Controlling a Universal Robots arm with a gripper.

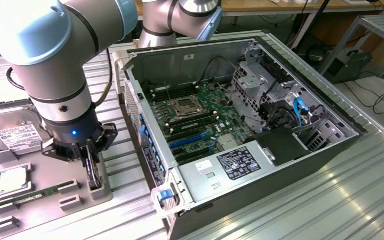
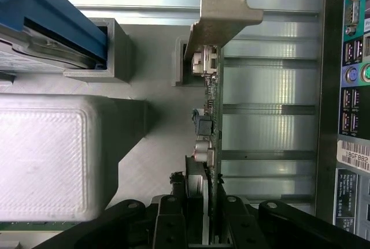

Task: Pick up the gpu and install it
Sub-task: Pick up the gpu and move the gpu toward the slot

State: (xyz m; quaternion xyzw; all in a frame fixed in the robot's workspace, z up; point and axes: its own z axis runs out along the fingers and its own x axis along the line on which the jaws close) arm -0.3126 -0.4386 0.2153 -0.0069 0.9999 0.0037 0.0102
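"18GF882" on white sticker (image 2: pixel 354 159), computer case (image 2: pixel 347 58) rear

Holder blocks (image 2: pixel 58 156) crowd the gpu (image 2: pixel 215 75); case wall (image 2: pixel 330 58) near

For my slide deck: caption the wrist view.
The fingers grip the gpu edge-on over the grey tray, with the computer's rear ports alongside.

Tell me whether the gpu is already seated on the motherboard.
No, the gpu stands on edge in the grip of the end effector at the grey tray, outside the computer case.
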